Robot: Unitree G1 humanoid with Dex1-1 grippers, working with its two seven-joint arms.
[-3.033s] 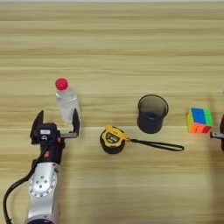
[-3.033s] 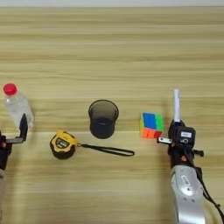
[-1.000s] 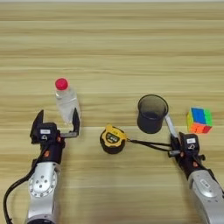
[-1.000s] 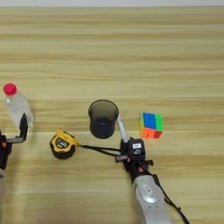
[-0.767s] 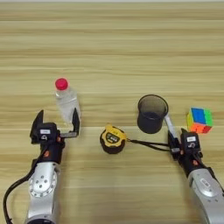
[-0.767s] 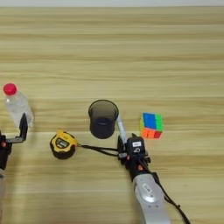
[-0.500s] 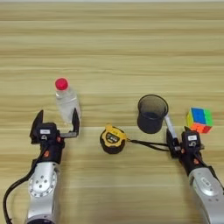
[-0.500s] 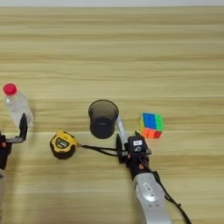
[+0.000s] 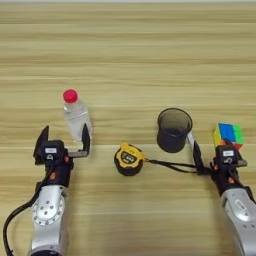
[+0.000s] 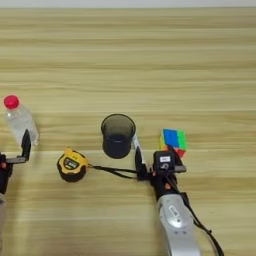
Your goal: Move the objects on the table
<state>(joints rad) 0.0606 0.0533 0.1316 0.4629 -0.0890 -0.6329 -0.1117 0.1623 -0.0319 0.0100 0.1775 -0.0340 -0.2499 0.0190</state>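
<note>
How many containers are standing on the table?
2. A clear bottle with a red cap stands at the left, by the left gripper. A dark cup stands right of centre, between the tape measure and the puzzle cube.

R gripper [image 10: 150, 162] w/ pen [image 10: 136, 148] moved beside cup [image 10: 118, 136].

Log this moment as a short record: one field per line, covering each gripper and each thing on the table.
left gripper: open, fingers either side of the bottle's base
right gripper: letting go of the pen, between cup and cube
bottle: upright, red cap, far left
tape measure: centre, strap trailing right
cup: upright, right of the tape measure
pen: tilted, tip beside the cup
cube: right of the cup
table: wooden planks
</note>
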